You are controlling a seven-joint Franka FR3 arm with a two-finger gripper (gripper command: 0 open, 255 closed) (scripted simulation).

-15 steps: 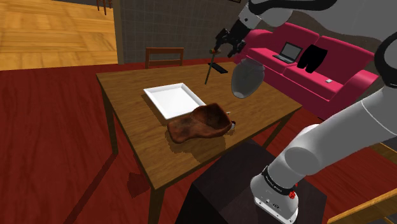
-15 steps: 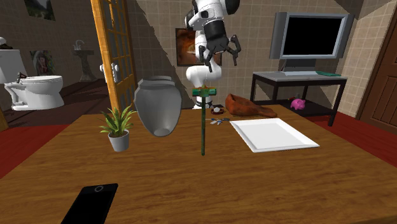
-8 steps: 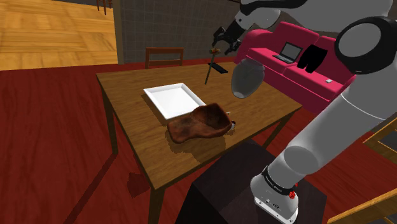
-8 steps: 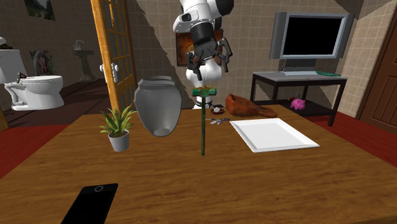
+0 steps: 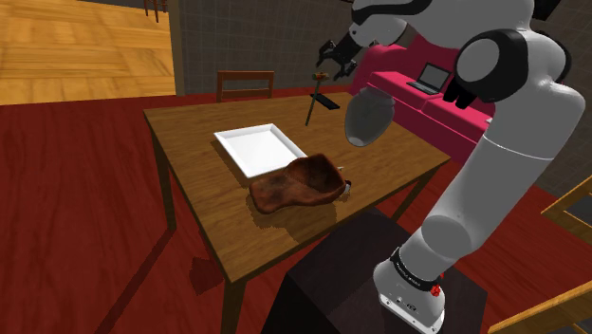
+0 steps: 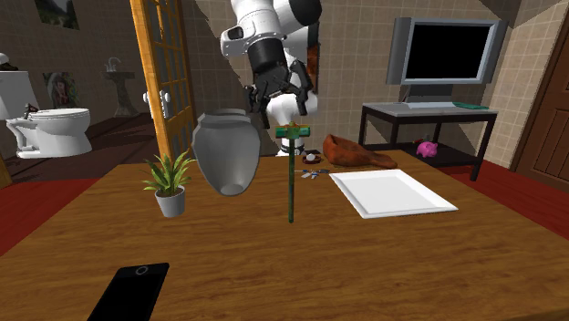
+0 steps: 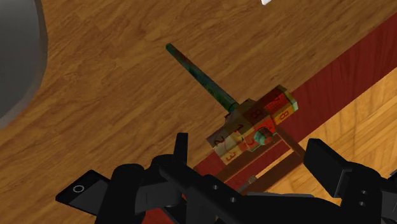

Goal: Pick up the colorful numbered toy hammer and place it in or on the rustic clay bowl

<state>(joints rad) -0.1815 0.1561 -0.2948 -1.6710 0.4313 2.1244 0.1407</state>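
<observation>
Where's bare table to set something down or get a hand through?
Bare wood: the strip of table beside the white tray, at the shoulder view's left; also between the brown bowl and grey vase. Crowded: hammer, vase, plant and phone share the far corner.

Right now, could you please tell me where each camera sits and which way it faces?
Shoulder view: beside the stand, looking down over the table; arm and stand show.
Second exterior view: across the table, facing the arm; gripper hangs near the toy hammer.
Wrist view: on the hand, looking down at the toy hammer's head between the open gripper's fingers.
Shared: all three show the upright toy hammer.
</observation>
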